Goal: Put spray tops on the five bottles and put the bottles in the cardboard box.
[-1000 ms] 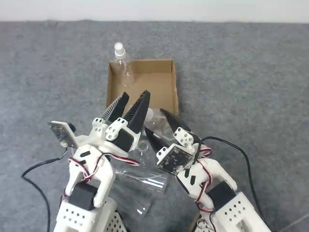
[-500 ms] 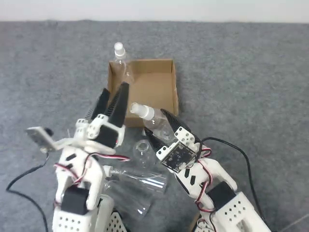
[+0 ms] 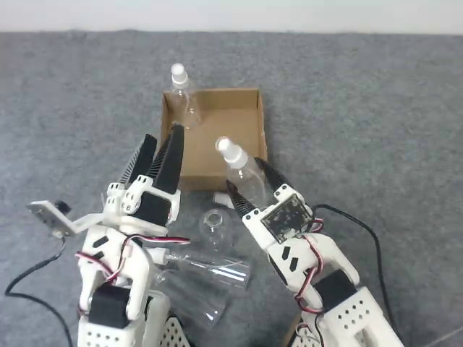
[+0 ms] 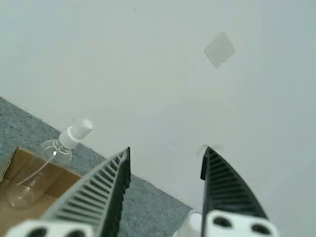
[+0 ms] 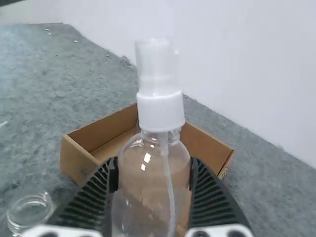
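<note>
Judging progress from the cardboard box [image 3: 224, 137]: first bottle [image 3: 181, 90] done, spray top on, standing inside against the far left corner. Second bottle [image 3: 242, 173] half done, spray top fitted, body clamped between the fingers of the right end effector [image 3: 248, 177], held upright just at the near right corner of the box and not yet inside. Left end effector [image 3: 163, 134] released, fingers spread with nothing between them, raised over the near left edge of the box. Left to do, by the look of it: lowering the second bottle into the box, then capping and boxing the rest. On the table [image 3: 376, 108], an open-necked bottle [image 3: 215, 225] with no top, just outside the near wall of the box; more clear bottles [image 3: 210, 271] lying farther from that wall, between the two arms, probably two, though hard to count with the clear bodies overlapping. Small white piece [image 3: 221, 196] beside the near wall, possibly a spray top, too small to tell. Roughly one of five finished, one close, three seemingly untouched.
</note>
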`<state>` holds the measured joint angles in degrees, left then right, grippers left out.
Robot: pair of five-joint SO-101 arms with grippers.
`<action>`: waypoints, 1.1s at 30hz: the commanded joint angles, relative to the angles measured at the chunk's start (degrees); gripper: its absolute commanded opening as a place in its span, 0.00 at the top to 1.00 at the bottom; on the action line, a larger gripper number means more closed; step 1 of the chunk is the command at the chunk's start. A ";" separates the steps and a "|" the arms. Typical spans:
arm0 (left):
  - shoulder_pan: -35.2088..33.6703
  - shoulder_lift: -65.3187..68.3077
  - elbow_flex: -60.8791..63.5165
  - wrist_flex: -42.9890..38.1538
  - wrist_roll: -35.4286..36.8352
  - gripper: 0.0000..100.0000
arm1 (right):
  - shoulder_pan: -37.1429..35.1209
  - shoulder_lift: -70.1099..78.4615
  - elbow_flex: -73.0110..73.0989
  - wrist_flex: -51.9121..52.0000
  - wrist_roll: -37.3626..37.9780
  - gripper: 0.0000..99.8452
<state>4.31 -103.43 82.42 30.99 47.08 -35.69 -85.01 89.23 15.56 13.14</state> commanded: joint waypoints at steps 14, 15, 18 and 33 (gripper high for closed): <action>-0.09 -0.97 -0.84 -0.18 0.53 0.78 | -4.88 -2.15 -12.75 -0.13 6.77 0.98; 0.09 -0.97 -0.84 -0.18 0.53 0.78 | -5.58 -2.15 -12.75 -0.13 7.21 0.98; 0.18 -0.88 -0.84 -0.18 0.44 0.78 | -7.16 -2.15 -12.84 -0.13 7.30 0.98; 5.80 -0.88 1.10 -0.18 -3.78 0.78 | -8.04 -18.77 -7.65 0.22 7.12 0.99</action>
<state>7.03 -103.43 83.12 30.99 46.37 -43.08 -103.38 82.37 15.56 19.56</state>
